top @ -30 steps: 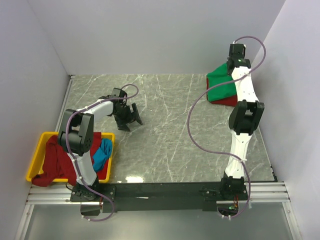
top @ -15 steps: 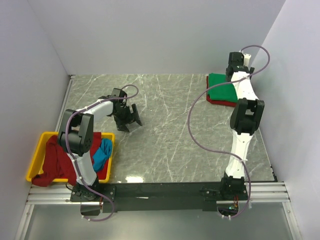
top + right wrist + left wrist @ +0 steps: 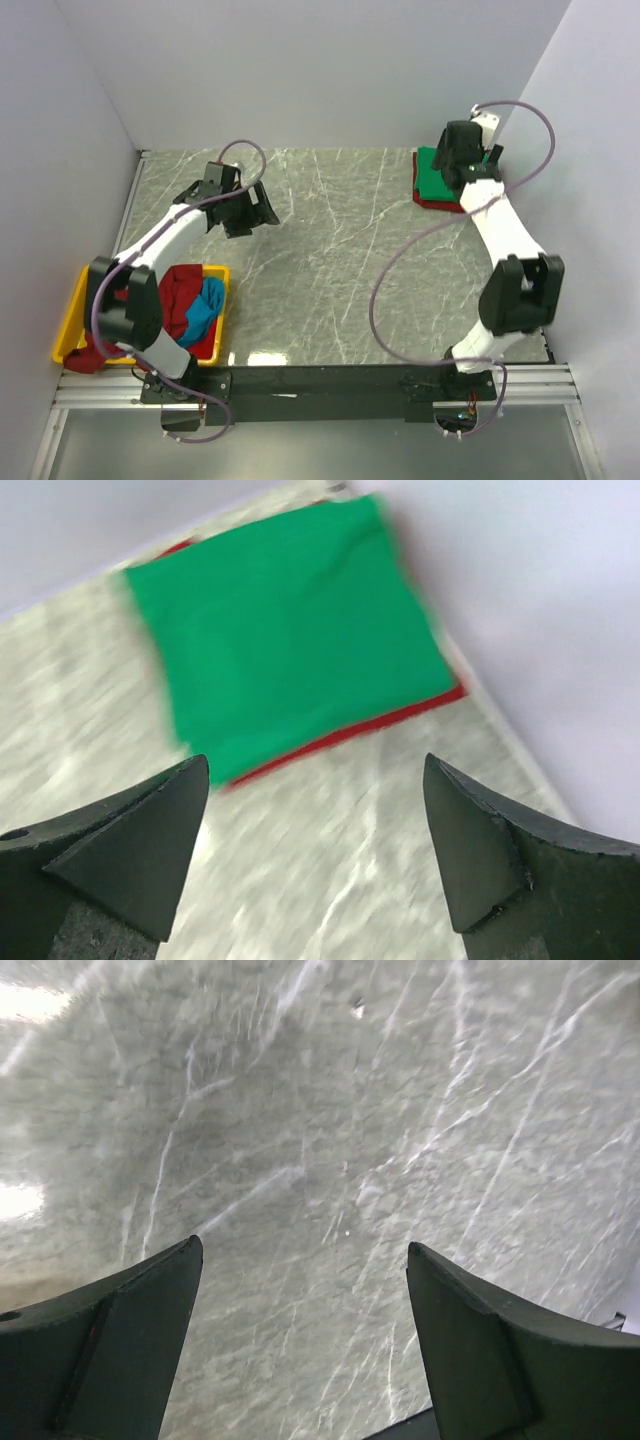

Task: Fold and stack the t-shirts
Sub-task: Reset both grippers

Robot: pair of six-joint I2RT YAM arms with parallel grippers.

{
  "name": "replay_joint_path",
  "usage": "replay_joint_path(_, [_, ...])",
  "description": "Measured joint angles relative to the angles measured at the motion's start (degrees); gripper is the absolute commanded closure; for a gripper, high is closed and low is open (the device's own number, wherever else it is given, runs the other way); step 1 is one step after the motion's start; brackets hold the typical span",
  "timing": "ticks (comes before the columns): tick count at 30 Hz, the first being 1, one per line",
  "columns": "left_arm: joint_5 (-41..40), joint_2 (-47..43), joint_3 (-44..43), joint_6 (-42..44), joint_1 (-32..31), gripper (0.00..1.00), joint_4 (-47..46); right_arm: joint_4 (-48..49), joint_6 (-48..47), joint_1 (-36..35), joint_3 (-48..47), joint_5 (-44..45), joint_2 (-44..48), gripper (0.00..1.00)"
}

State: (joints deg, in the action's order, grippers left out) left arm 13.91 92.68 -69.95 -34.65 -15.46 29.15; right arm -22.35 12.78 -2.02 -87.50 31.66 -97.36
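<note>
A folded bright green t-shirt (image 3: 430, 172) (image 3: 290, 650) lies flat on a folded red t-shirt (image 3: 436, 204) (image 3: 400, 718) at the table's far right corner. My right gripper (image 3: 452, 165) (image 3: 316, 759) hovers open just in front of this stack with nothing between its fingers. A dark red t-shirt (image 3: 180, 295) and a blue t-shirt (image 3: 206, 306) lie crumpled in the yellow bin (image 3: 72, 318) at the near left. My left gripper (image 3: 252, 218) (image 3: 303, 1244) is open above bare marble at the far left, away from the bin.
The white side wall (image 3: 540, 630) runs close along the right of the stack. The marble table (image 3: 340, 260) spans the middle. Dark red cloth hangs over the bin's near left corner (image 3: 85, 355). A purple cable (image 3: 390, 270) loops from the right arm.
My right gripper opened and let go of the green t-shirt, which now lies flat on the red one. The right arm drew back. The left arm rose.
</note>
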Motion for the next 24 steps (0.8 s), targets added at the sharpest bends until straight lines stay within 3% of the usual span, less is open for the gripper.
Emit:
replay_joint_path(14, [-10.32, -22.36, 14.69, -3.96, -0.55, 0.11, -5.42, 3.15, 14.34, -23.45, 34.47, -17.27, 30.56, 0.05])
replay_joint_path(24, [-16.98, -34.73, 22.84, -6.84, -0.66, 0.10, -5.25, 2.80, 18.91, -28.20, 41.42, -22.67, 34.77, 0.04])
